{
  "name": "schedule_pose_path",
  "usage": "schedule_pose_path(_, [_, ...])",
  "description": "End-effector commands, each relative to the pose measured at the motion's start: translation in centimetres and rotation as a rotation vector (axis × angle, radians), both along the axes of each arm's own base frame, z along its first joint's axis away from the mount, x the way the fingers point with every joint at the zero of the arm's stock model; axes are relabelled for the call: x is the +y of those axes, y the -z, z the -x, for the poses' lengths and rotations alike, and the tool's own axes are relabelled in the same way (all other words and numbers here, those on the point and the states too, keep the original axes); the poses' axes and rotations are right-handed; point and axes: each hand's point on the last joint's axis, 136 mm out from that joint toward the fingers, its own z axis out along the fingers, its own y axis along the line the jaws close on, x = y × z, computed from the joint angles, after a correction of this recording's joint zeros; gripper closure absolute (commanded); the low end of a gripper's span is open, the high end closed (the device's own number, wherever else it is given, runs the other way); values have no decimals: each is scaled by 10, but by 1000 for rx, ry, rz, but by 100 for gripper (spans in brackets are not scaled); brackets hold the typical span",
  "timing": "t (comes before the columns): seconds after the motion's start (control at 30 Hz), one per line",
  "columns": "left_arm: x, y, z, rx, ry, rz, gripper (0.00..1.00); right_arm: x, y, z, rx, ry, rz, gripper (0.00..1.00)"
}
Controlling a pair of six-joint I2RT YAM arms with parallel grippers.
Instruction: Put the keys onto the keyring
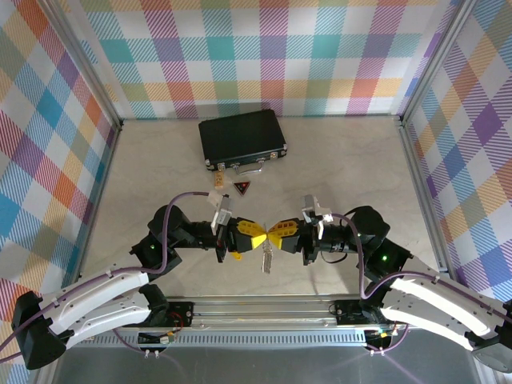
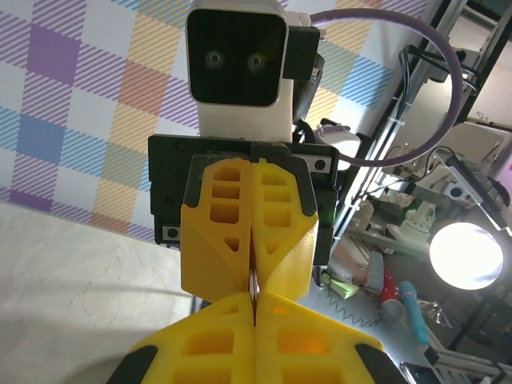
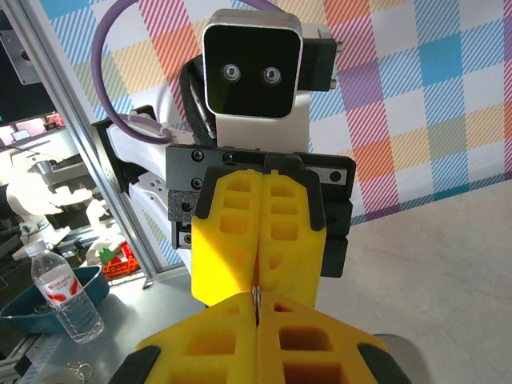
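My left gripper [image 1: 256, 234] and right gripper [image 1: 277, 233] meet tip to tip above the near middle of the table. A silvery strip, the keyring [image 1: 267, 259], hangs down from where they touch. In the left wrist view my left gripper [image 2: 254, 302] is shut, with a thin edge of silver metal [image 2: 254, 282] pinched at its tips, and the right gripper [image 2: 253, 260] faces it. In the right wrist view my right gripper [image 3: 257, 310] is shut on the same thin metal [image 3: 256, 295]. I cannot make out the key among the yellow fingertips.
A black case [image 1: 243, 137] with a silver handle lies at the back centre. In front of it are a dark triangular tag with a red mark [image 1: 242, 188] and a small pale item [image 1: 218, 181]. Checkered walls stand on three sides.
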Motion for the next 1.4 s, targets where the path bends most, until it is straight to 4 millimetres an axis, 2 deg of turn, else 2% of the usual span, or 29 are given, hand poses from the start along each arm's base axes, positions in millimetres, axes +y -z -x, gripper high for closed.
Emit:
schedule_pose_path(0.0, [0,-3,5,-36,13,19,100,-4,-21,4,-54,0,-67,100])
schedule_pose_path(0.13, [1,-2,2,-62,-15,-5,100,-5,-14,0,-34,30,-22,98])
schedule_pose_path(0.27, [3,4,-10,-78,-94,-104,100,-14,2,-6,-7,95,95,71])
schedule_pose_path(0.4, [6,6,-17,-80,-139,-240,100,-29,12,-8,-12,158,190,61])
schedule_pose_path(0.5, [9,8,-17,-73,-132,-343,100,-35,16,-11,-19,189,248,61])
schedule_pose_path(0.53, [11,16,-15,-55,-121,-405,100,-35,17,-10,-18,186,262,61])
schedule_pose_path(0.77, [22,26,-10,-87,-74,-608,100,-28,25,-10,-25,153,316,59])
schedule_pose_path(1.0, [24,31,0,-135,-5,-647,100,-19,25,-6,-27,102,316,58])
schedule_pose_path(1.17, [23,31,9,-158,47,-648,100,-9,25,7,-17,-3,325,57])
schedule_pose_path(1.37, [20,35,12,-192,51,-670,100,-3,23,13,-10,-58,311,55])
